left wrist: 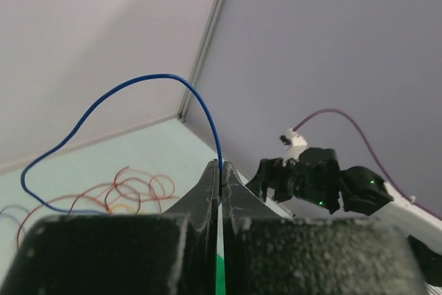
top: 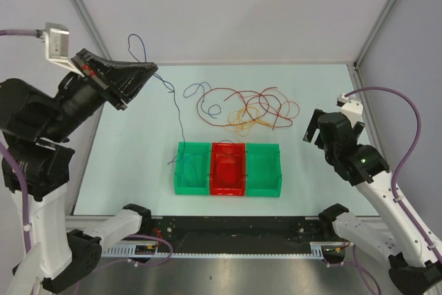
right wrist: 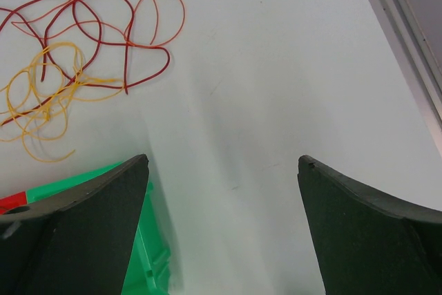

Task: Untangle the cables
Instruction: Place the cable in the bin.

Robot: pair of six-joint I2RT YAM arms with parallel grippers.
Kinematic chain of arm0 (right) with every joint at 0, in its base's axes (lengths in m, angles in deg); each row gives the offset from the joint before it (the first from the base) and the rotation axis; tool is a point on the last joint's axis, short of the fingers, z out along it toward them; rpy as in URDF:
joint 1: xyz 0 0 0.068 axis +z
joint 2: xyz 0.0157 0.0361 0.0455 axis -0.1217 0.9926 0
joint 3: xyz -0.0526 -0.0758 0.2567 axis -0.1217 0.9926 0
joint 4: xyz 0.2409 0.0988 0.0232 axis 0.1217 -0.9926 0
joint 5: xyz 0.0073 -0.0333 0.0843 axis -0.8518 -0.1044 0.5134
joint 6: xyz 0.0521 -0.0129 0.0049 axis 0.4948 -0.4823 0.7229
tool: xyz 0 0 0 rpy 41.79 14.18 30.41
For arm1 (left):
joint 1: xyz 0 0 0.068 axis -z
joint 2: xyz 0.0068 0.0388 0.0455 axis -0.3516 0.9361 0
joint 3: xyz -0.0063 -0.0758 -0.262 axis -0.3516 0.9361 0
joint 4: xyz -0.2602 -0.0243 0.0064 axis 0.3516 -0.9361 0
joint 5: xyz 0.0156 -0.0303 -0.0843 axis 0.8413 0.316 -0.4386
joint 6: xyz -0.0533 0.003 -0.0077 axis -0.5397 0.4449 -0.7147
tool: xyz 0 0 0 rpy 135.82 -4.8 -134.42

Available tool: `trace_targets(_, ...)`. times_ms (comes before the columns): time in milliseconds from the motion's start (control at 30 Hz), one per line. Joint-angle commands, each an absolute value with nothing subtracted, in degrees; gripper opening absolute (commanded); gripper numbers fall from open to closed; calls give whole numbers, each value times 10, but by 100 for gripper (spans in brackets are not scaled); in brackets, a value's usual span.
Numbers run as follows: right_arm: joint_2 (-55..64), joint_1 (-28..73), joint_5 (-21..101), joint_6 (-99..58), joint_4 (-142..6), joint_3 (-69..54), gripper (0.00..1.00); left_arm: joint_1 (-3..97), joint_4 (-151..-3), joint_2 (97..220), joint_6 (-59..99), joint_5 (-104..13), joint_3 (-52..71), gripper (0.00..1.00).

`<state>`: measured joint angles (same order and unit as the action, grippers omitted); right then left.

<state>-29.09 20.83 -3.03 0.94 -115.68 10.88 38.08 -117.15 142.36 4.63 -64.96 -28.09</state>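
My left gripper (top: pixel 149 69) is raised over the table's far left, shut on a thin blue cable (top: pixel 181 124). The blue cable (left wrist: pixel 138 85) arches up out of the left gripper's (left wrist: pixel 221 166) closed tips in the left wrist view. From the grip it hangs down toward the left green bin (top: pixel 182 183). Red cables (top: pixel 252 99) and yellow-orange cables (top: pixel 246 123) lie in a loose tangle at the table's middle back. My right gripper (top: pixel 310 129) hovers right of the tangle, open and empty. In the right wrist view, the red cables (right wrist: pixel 103 12) and yellow-orange cables (right wrist: pixel 48 94) lie ahead-left of the right gripper (right wrist: pixel 224 164).
Three joined bins stand near the front centre: green on the left, a red bin (top: pixel 228 186) in the middle, another green bin (top: pixel 264 183) on the right. The right green bin's corner (right wrist: pixel 148 253) sits well below and to the left of my right gripper. Enclosure walls close in the back and sides.
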Motion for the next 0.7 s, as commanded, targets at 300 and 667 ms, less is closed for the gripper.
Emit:
trace_targets(300, -285, 200, -21, -4, -1136, 92, 93, 384, -1153, 1422, 47, -630, -310, 0)
trace_targets(667, -280, 200, -6, -9, -1132, 92, 93, 385, -1264, 1419, 190, -329, -277, 0)
